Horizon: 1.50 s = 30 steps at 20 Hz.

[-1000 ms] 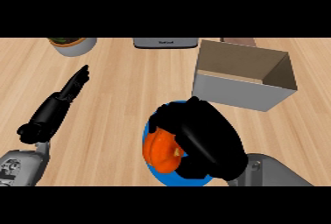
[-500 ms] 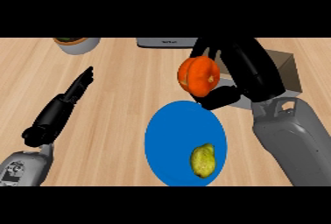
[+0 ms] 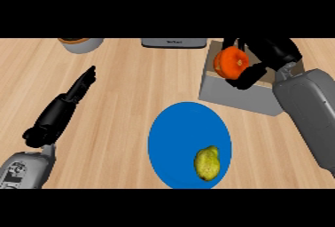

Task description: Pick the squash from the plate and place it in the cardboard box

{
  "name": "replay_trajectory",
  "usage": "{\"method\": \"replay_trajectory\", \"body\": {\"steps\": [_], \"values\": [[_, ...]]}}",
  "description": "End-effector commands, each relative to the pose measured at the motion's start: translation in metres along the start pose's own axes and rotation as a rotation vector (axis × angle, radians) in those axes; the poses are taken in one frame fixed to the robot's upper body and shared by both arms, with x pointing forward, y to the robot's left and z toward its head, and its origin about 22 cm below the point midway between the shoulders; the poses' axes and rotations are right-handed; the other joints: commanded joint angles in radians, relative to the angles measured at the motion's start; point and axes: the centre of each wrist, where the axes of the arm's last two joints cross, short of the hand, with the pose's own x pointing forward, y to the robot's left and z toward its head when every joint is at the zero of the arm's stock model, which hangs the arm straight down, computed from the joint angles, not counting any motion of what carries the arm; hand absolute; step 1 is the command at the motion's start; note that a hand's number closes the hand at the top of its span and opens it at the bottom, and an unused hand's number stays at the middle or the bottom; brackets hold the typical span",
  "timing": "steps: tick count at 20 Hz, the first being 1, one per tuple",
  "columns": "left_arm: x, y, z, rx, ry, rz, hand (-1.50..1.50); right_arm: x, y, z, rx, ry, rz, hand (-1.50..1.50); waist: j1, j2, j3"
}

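1. Counting: one squash [image 3: 230, 63], one box [image 3: 243, 91], one plate [image 3: 178, 133], one yellow fruit [image 3: 207, 162].
2. Squash is round, orange, over the box, right hand [image 3: 262, 57] fingers curled round it.
3. Left hand [image 3: 77, 88] lies straight-fingered on the worktop [image 3: 131, 80], holding nothing.

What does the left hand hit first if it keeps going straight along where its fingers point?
Probably nothing close. The left hand lies open, fingers aimed up and slightly right over bare counter. That line seems to pass between the grey bowl and the grey appliance at the far edge, though depth is unclear.
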Motion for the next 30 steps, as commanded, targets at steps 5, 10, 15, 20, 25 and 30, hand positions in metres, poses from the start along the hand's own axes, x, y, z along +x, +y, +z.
{"method": "replay_trajectory", "body": {"steps": [5, 10, 15, 20, 25, 30], "values": [[-0.009, -0.003, 0.003, -0.010, -0.004, 0.000, 0.00, -0.047, -0.004, -0.021, 0.291, 0.053, 0.088, 1.50, 0.008, 0.003, -0.001], [-0.007, 0.003, -0.016, -0.011, 0.012, 0.012, 0.00, -0.079, 0.013, -0.016, 0.442, 0.006, 0.056, -1.50, -0.001, 0.005, 0.000], [0.015, 0.007, -0.010, -0.004, -0.007, -0.006, 0.00, -0.080, 0.005, -0.027, 0.394, -0.145, -0.068, -1.50, 0.010, 0.002, 0.001], [0.001, 0.000, -0.003, -0.007, 0.006, 0.006, 0.00, -0.095, 0.007, -0.021, 0.053, -0.256, -0.605, -1.50, -0.003, 0.002, 0.004], [-0.001, 0.000, -0.004, 0.008, 0.003, -0.015, 0.00, -0.122, 0.005, -0.014, -0.027, -0.154, -1.009, -1.50, -0.007, 0.004, 0.001], [0.007, -0.007, -0.013, -0.017, -0.014, -0.021, 0.00, -0.145, -0.006, -0.003, -0.115, -0.023, -1.107, -1.50, 0.014, 0.010, 0.002]]}}
